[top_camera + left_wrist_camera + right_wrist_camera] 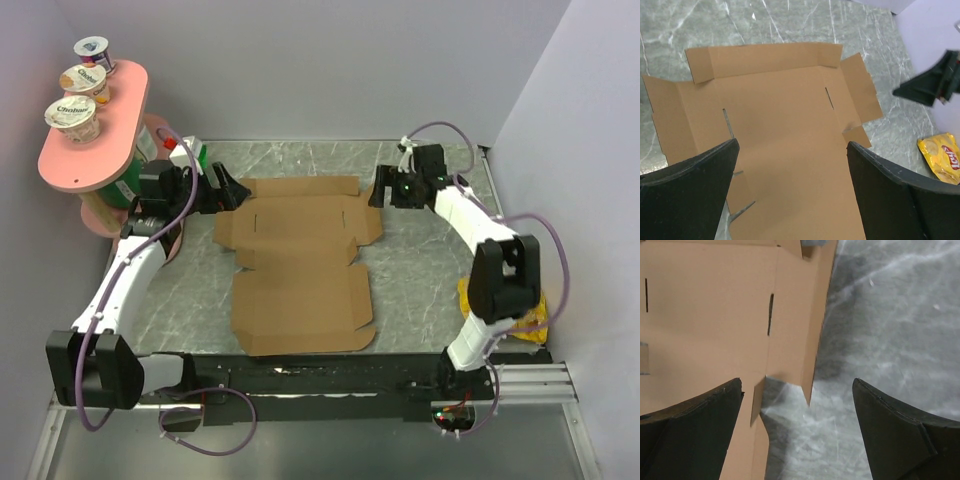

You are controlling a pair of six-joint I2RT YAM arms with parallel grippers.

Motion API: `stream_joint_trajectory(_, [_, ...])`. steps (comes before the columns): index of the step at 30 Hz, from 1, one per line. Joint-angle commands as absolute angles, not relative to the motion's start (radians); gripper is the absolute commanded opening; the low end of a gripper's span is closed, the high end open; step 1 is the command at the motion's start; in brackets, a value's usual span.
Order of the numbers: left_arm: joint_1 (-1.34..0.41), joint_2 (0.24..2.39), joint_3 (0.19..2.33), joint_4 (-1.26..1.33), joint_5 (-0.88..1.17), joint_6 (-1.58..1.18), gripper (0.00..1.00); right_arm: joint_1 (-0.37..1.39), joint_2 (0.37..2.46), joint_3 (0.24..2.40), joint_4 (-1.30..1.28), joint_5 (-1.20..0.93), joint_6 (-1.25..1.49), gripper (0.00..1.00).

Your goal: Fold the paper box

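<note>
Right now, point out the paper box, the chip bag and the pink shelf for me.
paper box [300, 305], top external view, middle of its near panel.
chip bag [940, 157], left wrist view, its yellow front.
pink shelf [103, 148], top external view, bare part of its top.

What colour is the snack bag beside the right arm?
Yellow snack bag; clearest in the left wrist view.

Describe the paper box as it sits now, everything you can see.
The paper box is a plain brown cardboard die-cut sheet, unfolded and lying nearly flat on the grey marbled table. Two square panels join at a crease, with narrow side flaps, notches and short slots; the far flap and right side flap lift slightly. The open left gripper and open right gripper hang at its far panel's two side edges, gripping nothing.
</note>
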State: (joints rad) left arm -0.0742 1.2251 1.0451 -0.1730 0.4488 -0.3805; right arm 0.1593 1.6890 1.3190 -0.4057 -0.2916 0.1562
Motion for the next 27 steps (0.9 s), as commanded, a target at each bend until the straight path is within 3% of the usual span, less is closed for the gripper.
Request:
stream_joint_trajectory(1, [-0.055, 1.265, 1.071, -0.164, 0.494, -0.393, 0.96, 0.158, 1.825, 1.491, -0.448, -0.311, 0.152, 0.95])
stream_joint_trajectory(9, [-0.046, 1.310, 1.094, -0.186, 0.471, -0.364, 0.96, 0.182, 1.992, 1.611, -0.531, -0.267, 0.129, 0.76])
stream_joint_trajectory(13, [-0.048, 1.354, 1.124, -0.189, 0.514, -0.374, 0.96, 0.187, 2.031, 1.615, -0.543, -0.251, 0.121, 0.75])
stream_joint_trajectory(16, [-0.052, 1.374, 1.144, -0.195, 0.532, -0.377, 0.96, 0.187, 2.052, 1.609, -0.525, -0.296, 0.109, 0.63])
stream_joint_trajectory(17, [-0.055, 1.377, 1.155, -0.198, 0.526, -0.373, 0.96, 0.189, 2.051, 1.602, -0.503, -0.311, 0.107, 0.46])
stream_joint_trajectory(20, [-0.057, 1.381, 1.175, -0.215, 0.486, -0.357, 0.96, 0.201, 2.001, 1.533, -0.427, -0.296, 0.080, 0.10])
stream_joint_trajectory(21, [-0.057, 1.379, 1.178, -0.216, 0.463, -0.350, 0.96, 0.207, 1.950, 1.473, -0.398, -0.282, 0.055, 0.02])
stream_joint_trajectory(27, [-0.057, 1.423, 1.227, -0.232, 0.445, -0.325, 0.96, 0.235, 1.729, 1.203, -0.129, -0.218, -0.027, 0.00])
